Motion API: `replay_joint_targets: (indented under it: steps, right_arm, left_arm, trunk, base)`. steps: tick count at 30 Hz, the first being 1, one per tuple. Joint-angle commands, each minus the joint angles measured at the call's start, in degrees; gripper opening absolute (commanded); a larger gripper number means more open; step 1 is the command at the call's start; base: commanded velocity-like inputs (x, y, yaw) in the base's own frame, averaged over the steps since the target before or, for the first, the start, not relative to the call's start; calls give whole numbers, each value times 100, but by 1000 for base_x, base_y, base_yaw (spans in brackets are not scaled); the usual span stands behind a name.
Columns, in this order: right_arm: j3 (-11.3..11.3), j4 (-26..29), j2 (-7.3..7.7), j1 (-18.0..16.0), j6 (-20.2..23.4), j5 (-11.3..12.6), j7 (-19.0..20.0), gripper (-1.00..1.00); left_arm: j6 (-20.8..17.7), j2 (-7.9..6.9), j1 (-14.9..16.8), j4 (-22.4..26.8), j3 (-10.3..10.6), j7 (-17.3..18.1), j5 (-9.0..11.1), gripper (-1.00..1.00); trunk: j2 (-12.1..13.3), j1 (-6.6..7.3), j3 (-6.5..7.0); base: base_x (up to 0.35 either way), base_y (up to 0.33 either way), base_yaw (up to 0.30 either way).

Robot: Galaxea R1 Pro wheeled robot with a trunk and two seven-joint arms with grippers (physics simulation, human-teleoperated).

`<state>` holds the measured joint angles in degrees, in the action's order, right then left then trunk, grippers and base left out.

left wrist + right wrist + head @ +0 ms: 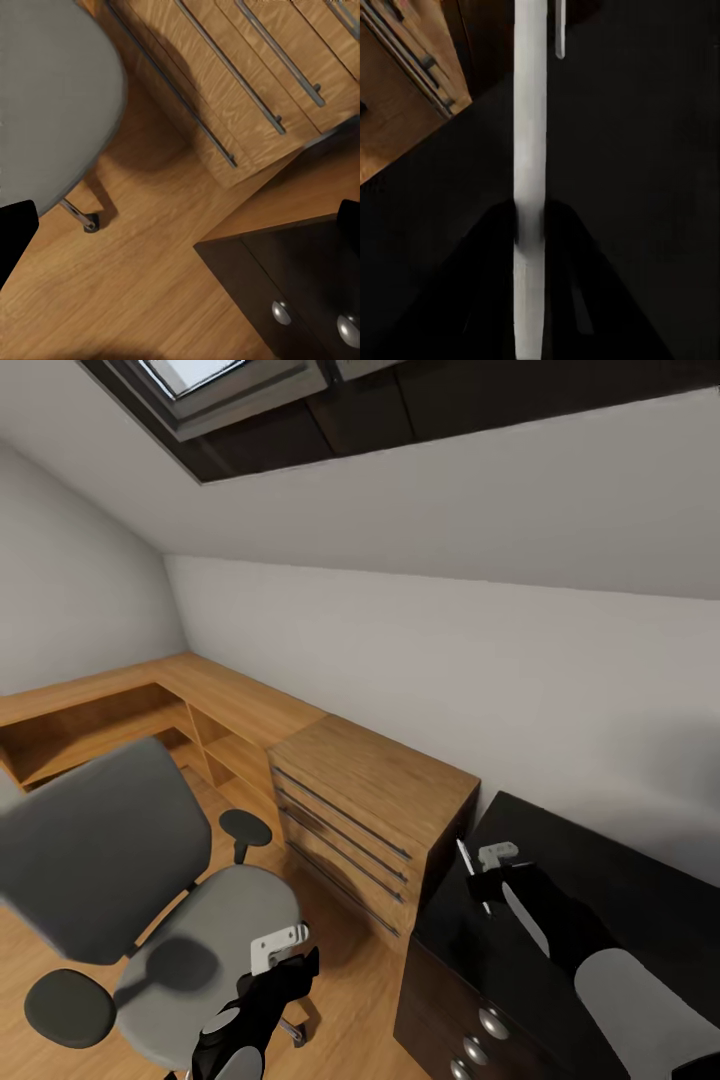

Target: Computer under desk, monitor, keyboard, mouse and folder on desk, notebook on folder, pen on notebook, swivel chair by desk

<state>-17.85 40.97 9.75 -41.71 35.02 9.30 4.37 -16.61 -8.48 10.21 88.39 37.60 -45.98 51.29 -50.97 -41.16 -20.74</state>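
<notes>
Sloped attic bedroom, pale walls, wood floor. Far left, low wood shelf unit [100,715]; swivel chair [215,920] in front of it, seat bare as far as visible. Left claw [285,955] hangs over the chair's seat edge, fingers spread, grasping nothing; in the left wrist view its dark fingertips sit at the frame edges with floor between them. Wood dresser [375,800] stands between chair and counter. Right: black counter [560,840], drawer knobs at its front. Right claw [487,880] is clenched on the pen [529,135], a slim pale stick with its long axis running straight out along the fingers, over the counter top. Right arm is the nearer one for setting it down. Folder, notebook, keyboard, mouse, monitor: none made out. A second short pale strip [559,30] beside the pen is unclear.
</notes>
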Motion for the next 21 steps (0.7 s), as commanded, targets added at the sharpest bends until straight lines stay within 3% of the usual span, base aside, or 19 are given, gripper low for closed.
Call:
replay_joint_targets:
  steps: [1,4,8,9,14,16,19,20,21]
  right_arm:
    - [-7,582,122,103,106,126,-26,-100]
    - [188,1266,210,383,338,292,-48,-100]
    - [782,1972,250,718,639,418,-104,-100]
    - [1019,2230,255,818,760,442,-116,-100]
    - [1571,2965,263,1136,1079,479,-127,-100]
    - [1803,3215,258,1262,1161,492,-129,-100]
    - [1937,3274,247,1288,1179,507,-129,-100]
    - [2233,3393,173,1301,1195,618,-130,-100]
    - [2261,3412,156,1302,1196,636,-131,-100]
  left_arm:
    - [-18,-4,7,9,11,-40,22,100]
    - [-20,-4,7,10,11,-36,22,100]
    - [-19,-4,7,11,11,-36,22,100]
    - [-20,-4,7,12,11,-32,22,100]
    - [-22,-4,7,11,11,-26,22,100]
    - [-27,-4,7,12,17,-19,27,100]
    - [-45,-4,7,10,18,-16,35,100]
    - [-60,-14,7,-6,19,-4,45,100]
    - [-60,-19,7,-8,19,-3,46,100]
  trunk:
    - [37,21,11]
    - [157,87,65]
    - [317,175,136]
    - [357,197,154]
    - [518,285,226]
    - [518,285,226]
    - [518,285,226]
    - [518,285,226]
    - [518,285,226]
  base:
    - [0,0,0]
    - [0,0,0]
    - [0,0,0]
    - [0,0,0]
    - [0,0,0]
    - [0,0,0]
    - [0,0,0]
    - [0,0,0]
    - [0,0,0]
